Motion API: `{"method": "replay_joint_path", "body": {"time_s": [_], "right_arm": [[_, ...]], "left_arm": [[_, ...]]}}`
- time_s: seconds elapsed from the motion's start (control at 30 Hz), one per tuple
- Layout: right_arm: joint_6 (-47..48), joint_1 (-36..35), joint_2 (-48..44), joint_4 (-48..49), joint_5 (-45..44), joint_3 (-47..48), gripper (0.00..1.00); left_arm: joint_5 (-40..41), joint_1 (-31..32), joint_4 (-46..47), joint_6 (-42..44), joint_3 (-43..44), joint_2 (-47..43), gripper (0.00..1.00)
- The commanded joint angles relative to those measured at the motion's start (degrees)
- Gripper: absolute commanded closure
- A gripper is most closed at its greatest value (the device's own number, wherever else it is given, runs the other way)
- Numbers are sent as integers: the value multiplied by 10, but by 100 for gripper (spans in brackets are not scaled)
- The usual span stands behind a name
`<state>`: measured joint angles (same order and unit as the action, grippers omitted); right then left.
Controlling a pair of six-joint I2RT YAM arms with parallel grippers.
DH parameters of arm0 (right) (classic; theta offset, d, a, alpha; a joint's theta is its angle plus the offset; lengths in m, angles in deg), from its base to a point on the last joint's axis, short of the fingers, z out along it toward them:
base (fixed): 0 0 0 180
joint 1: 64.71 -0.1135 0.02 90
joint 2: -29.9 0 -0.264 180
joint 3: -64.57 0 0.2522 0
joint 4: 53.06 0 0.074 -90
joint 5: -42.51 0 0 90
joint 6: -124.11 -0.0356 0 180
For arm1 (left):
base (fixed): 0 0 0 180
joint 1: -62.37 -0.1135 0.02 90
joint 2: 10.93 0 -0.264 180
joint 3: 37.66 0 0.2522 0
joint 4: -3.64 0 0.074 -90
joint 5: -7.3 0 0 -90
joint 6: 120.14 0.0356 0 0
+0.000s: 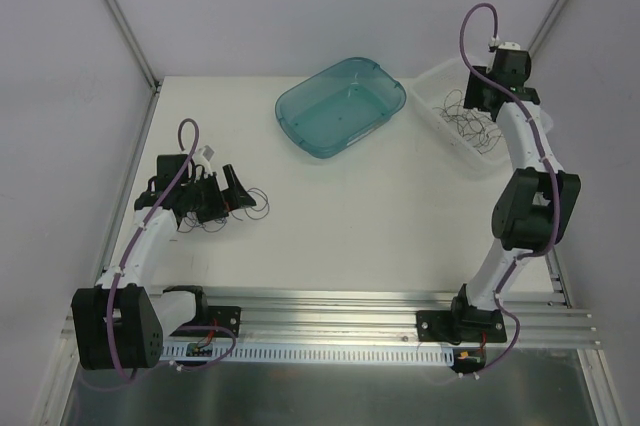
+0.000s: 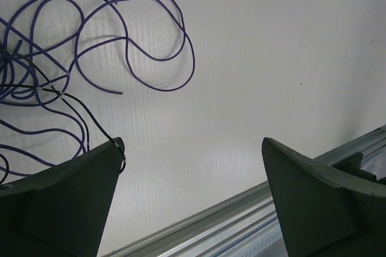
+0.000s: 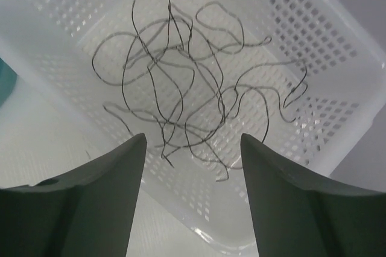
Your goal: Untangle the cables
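"On the table's left side, what lies by the left gripper [image 1: 222,189]?"

"Cables [image 2: 102,40]: thin purple loops spread on the white table [image 2: 271,58], with a black strand [image 2: 77,108] running through them. They lie just past the fingers, toward the upper left of the wrist view. The black strand's end touches the tip of one finger [image 2: 72,203]."

"Does the left gripper grip any of them?"

"No. Its jaws stand wide apart, low over the table. Only bare table and a metal rail [image 2: 205,221] show between them."

"And the right gripper [image 3: 193,139]?"

"It hangs over a white basket [image 3: 338,58] at the table's far right corner. Its jaws are apart too, with nothing pinched between them."

"What is in the basket?"

"A second bunch [image 3: 181,94] of thin dark cables, curling and crossing one another on the perforated floor. It lies loose beneath the fingers, apart from them. Whether the strands are knotted cannot be told."

"Anything between the two arms?"

"A teal tub [image 1: 340,106] sits at the far middle of the table. It is just left of the basket and well apart from the cables on the left."
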<state>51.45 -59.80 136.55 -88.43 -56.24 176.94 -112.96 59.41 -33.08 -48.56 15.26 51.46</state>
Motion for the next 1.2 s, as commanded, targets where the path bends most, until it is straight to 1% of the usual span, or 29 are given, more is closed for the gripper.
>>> {"method": "replay_joint_path", "body": {"time_s": [0.0,0.03,0.07,0.1,0.13,0.17,0.2,0.27,0.3,0.4,0.43,0.53,0.57,0.6,0.67,0.7,0.77,0.8,0.83,0.9,0.93,0.97,1.0,1.03,1.07,1.1,1.13,1.17], "right_arm": [[-35,-5,-81,12,-13,-62,32],[-35,-13,-103,17,-14,-83,30],[-35,-17,-124,18,-13,-128,28],[-42,-25,-170,17,-14,-147,27],[-47,-31,-193,13,-14,-166,25],[-50,-36,-215,11,-8,-189,22],[-55,-41,-264,11,-1,-224,21],[-66,-49,-310,10,7,-257,18],[-69,-65,-350,8,14,-282,17],[-87,-77,-409,2,54,-316,14],[-92,-81,-447,0,67,-336,14],[-115,-99,-498,1,116,-387,14],[-135,-106,-529,3,136,-401,14],[-145,-123,-543,12,148,-415,14],[-163,-146,-580,22,174,-456,14],[-172,-174,-590,24,175,-469,14],[-178,-204,-604,22,170,-497,13],[-193,-232,-616,18,168,-506,13],[-196,-245,-622,17,164,-514,14],[-204,-281,-635,18,157,-540,14],[-209,-292,-640,20,149,-550,14],[-212,-299,-645,21,134,-558,14],[-216,-313,-649,23,128,-573,14],[-221,-317,-655,29,123,-578,14],[-223,-320,-657,31,117,-583,14],[-224,-324,-658,32,116,-587,14],[-226,-325,-658,32,113,-588,14],[-231,-325,-659,31,104,-588,14]], "left_arm": [[19,2,8,-3,-2,3,1],[23,3,8,-6,-2,4,1],[34,3,8,-12,-1,5,1],[45,2,7,-14,0,5,1],[58,2,6,-17,1,5,1],[97,3,5,-26,0,6,1],[116,2,1,-30,3,7,1],[152,2,-12,-42,15,9,2],[185,2,-16,-49,20,12,2],[217,3,-20,-73,26,32,3],[217,2,-21,-78,32,44,4],[209,3,-23,-104,43,97,4],[203,3,-21,-128,45,112,4],[197,7,-12,-137,48,139,7],[184,20,1,-150,52,166,9],[183,42,7,-152,57,188,12],[180,70,12,-155,70,207,20],[180,108,15,-158,73,216,24],[180,127,21,-163,78,220,33],[184,170,27,-172,83,229,43],[185,213,29,-177,88,230,50],[186,236,34,-188,91,232,59],[188,259,36,-194,94,236,64],[191,287,37,-199,103,237,66],[193,337,39,-209,108,239,67],[195,367,39,-213,115,244,67],[197,392,40,-217,132,246,66],[198,442,40,-221,141,248,64]]}}
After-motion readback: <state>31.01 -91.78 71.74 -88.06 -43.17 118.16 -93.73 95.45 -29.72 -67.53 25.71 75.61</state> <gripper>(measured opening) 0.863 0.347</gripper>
